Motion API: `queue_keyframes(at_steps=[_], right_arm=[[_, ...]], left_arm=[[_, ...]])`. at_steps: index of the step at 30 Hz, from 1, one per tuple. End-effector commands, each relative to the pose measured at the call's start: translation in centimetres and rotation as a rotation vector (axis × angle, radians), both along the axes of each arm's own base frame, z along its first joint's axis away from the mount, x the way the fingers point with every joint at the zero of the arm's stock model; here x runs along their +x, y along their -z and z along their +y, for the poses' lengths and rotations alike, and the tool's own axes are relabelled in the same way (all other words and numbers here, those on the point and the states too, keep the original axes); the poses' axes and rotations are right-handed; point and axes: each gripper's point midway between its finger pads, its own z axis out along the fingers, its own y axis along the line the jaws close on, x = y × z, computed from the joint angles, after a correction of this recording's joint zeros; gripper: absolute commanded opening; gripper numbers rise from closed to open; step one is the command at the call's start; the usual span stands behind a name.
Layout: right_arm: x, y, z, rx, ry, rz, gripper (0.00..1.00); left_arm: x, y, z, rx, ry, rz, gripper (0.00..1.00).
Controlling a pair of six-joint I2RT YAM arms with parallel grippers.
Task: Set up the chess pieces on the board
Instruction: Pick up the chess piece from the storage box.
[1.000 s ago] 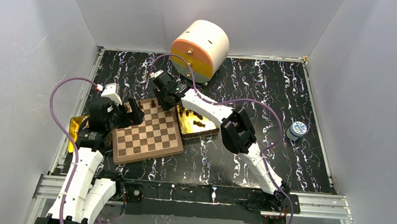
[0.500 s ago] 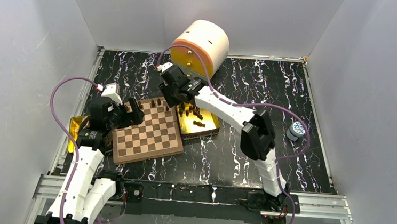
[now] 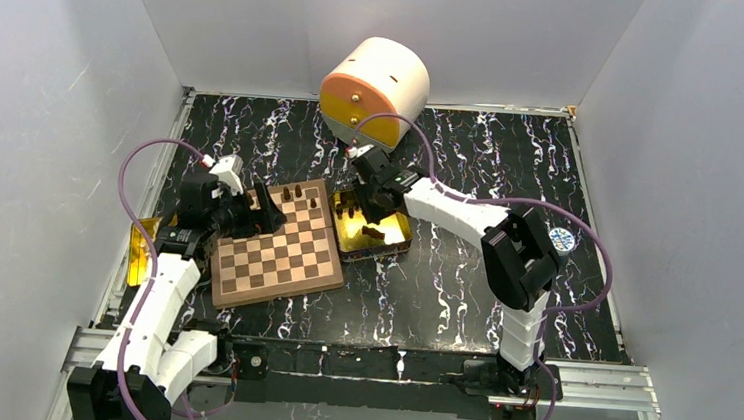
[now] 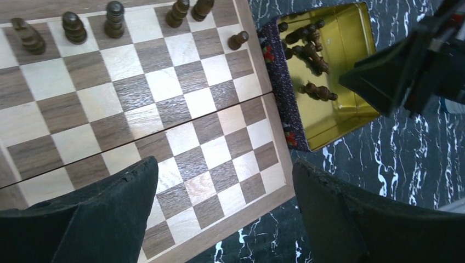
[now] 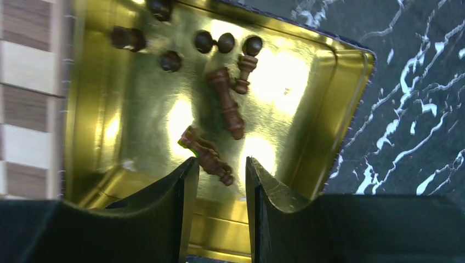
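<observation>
Status: task judged less than half done.

- Near ranks of the board carried no pcs.
- Left end effector hung above the board's mid squares, jaws wide, nothing held.
- Far edge rank held five chess pieces. A sixth, pawn-size, stood one rank nearer, at the corner next to the tin.
- Gold tin sat on the bench against the board's right edge. Several pcs lay loose inside, some on their sides.
- Right end effector was low over the tin, jaws narrow but parted. One end of a lying piece showed in the gap; no grip evident.

Outstanding: move the tin's contents to the board, approx. more pcs than already placed
</observation>
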Motion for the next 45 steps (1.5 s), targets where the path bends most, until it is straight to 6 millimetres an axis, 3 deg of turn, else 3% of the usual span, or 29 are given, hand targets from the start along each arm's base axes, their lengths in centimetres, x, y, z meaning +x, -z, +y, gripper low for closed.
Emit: queue_keyframes(at_steps=[1, 13, 26, 45], right_arm=[[1.7, -1.9, 1.0, 0.148, 0.028, -0.041, 0.44], [4.1, -0.6, 4.8, 0.273, 0.035, -0.077, 0.39], [5.8, 2.1, 6.2, 0.245, 0.052, -0.073, 0.42], [5.6, 1.2, 7.3, 0.246, 0.051, -0.065, 0.40]], left_arm=[[-0.1, -0.6, -1.4, -0.045, 0.068, -0.024, 0.88], [-0.3, -0.8, -0.2, -0.016, -0.002, -0.072, 0.84], [-0.3, -1.2, 0.1, -0.006, -0.014, -0.091, 0.82], [-0.3, -1.0, 0.1, -0.006, -0.014, -0.084, 0.82]])
